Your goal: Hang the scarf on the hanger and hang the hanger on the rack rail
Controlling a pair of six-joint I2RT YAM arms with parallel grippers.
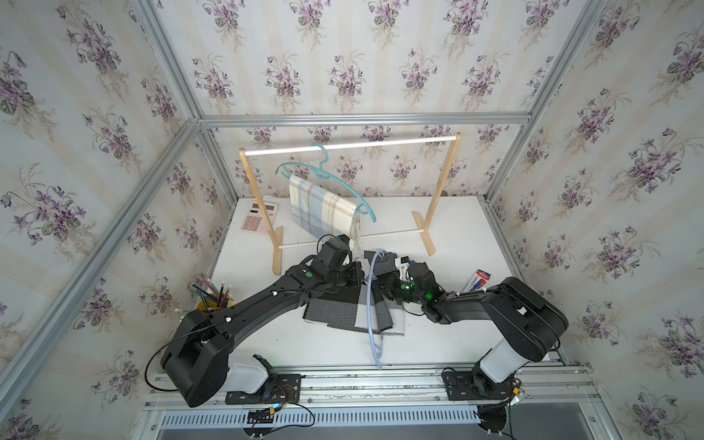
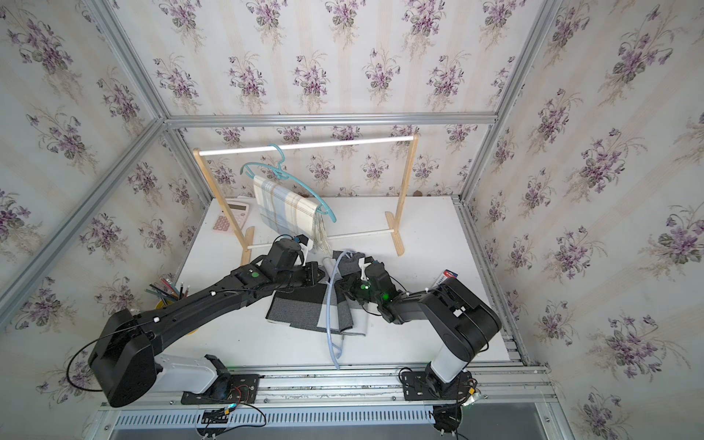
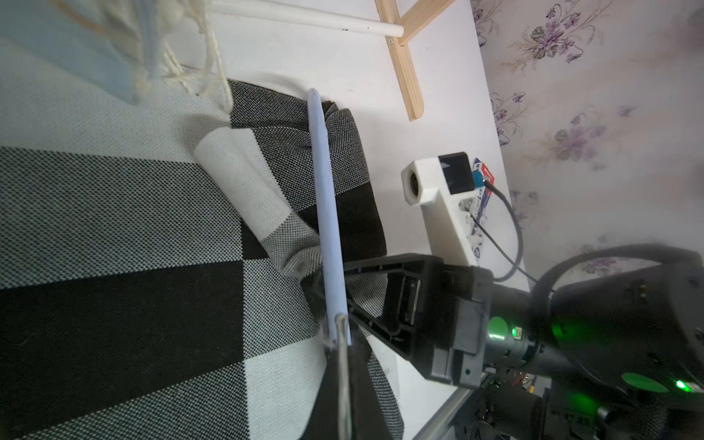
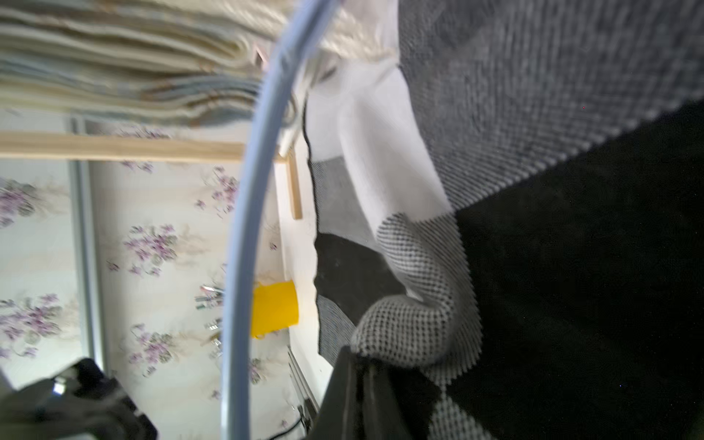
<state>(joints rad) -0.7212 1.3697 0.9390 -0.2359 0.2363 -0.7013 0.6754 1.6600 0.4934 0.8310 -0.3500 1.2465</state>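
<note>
Checked scarf [image 1: 335,308] lies mid-counter [image 1: 438,324], partly folded, in black, grey and white blocks. Pale blue hanger [image 1: 371,304] runs across the top of it, one end reaching past the scarf toward the front edge of the counter. Left gripper [image 3: 341,324]: jaws together, clamped on the hanger's rod, seen in the left wrist view. Right gripper [image 4: 362,358]: jaws together, pinching a raised fold of the scarf just beside the rod. The two grippers are near each other, with the rod between them. Behind stands a wooden rack [image 1: 453,171] holding a teal hanger [image 1: 335,179] draped with a plaid scarf [image 1: 320,205], whose fringe hangs close above the left wrist. Also on the counter are a pink calculator [image 1: 257,219] and a yellow pencil cup [image 4: 274,308].
</note>
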